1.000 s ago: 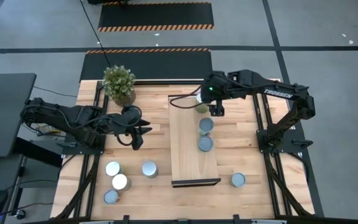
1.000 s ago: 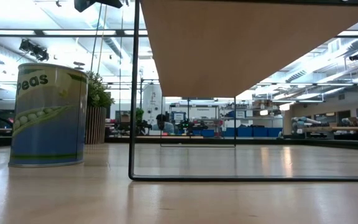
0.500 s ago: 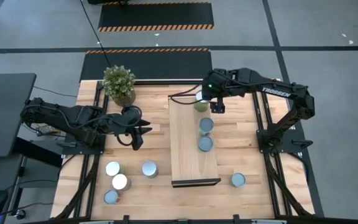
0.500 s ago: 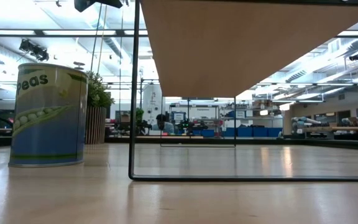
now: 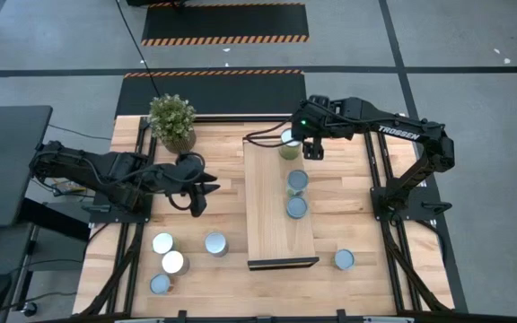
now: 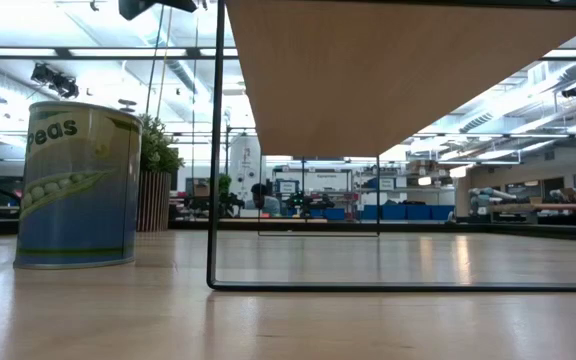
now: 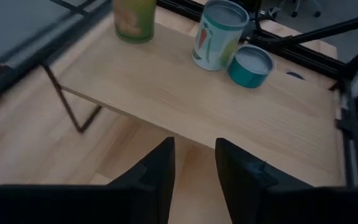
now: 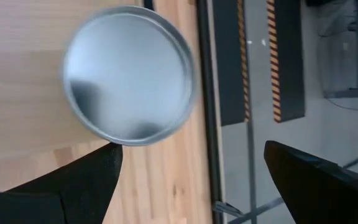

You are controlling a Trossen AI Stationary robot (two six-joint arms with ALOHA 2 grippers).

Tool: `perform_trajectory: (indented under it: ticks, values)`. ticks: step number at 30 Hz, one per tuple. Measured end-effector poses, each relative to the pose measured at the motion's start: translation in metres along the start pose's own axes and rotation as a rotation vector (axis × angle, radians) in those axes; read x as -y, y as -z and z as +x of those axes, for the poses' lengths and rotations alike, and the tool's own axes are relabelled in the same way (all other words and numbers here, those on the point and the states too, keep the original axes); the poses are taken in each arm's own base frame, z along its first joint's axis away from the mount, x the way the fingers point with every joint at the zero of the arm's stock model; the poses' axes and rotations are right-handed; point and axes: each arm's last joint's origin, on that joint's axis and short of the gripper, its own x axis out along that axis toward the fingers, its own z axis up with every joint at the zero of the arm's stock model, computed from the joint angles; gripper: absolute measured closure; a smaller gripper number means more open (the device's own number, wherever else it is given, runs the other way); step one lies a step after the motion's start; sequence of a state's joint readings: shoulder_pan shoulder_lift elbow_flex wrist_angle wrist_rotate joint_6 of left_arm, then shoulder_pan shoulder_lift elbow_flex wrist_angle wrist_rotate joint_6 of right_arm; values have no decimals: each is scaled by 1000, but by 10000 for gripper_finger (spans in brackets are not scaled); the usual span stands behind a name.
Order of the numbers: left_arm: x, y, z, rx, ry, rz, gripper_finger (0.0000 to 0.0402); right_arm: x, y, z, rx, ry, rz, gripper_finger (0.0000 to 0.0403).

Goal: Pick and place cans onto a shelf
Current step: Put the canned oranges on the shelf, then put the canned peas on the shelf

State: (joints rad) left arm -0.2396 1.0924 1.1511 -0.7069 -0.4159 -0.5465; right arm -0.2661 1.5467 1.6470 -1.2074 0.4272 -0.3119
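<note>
The shelf [image 5: 276,211] is a light-wood plank raised on a thin dark frame at mid-table. Three cans stand on it: a greenish one [image 5: 289,149] at its far end and two silvery-topped ones [image 5: 297,181] [image 5: 296,207] in front of it. My right gripper [image 5: 306,150] is open above and beside the far can, whose round top [image 8: 129,74] shows at the upper left of the right wrist view. My left gripper [image 5: 199,190] hovers left of the shelf, open a little and empty [image 7: 194,165]. Several cans [image 5: 173,262] stand on the table at the near left, one [image 5: 343,259] at the near right.
A potted plant [image 5: 171,121] stands at the far left of the table. The low view shows a pea can [image 6: 78,185] on the tabletop and the shelf's underside [image 6: 398,70] with its thin dark leg [image 6: 213,150]. A dark desk [image 5: 3,161] lies beyond the left edge.
My right gripper has drawn a little toward the table's far edge, near the far can, which stays standing on the shelf.
</note>
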Motion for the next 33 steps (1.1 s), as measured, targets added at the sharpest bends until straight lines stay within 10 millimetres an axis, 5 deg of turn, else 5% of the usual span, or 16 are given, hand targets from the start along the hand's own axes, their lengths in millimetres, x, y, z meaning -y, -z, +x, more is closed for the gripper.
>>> perform_trajectory:
  ticks: [10,18,24,33]
  values:
    - [20,18,7,-284,289,4,271,0,12,-22,-79,-6,8,3]
    - [37,57,23,-571,175,108,145,2,18,-59,-1,-5,157,3]
    - [44,67,42,-634,62,-79,60,-1,24,-73,39,-16,226,3]
    - [63,74,54,-688,-87,-466,57,1,34,-85,70,-4,203,3]
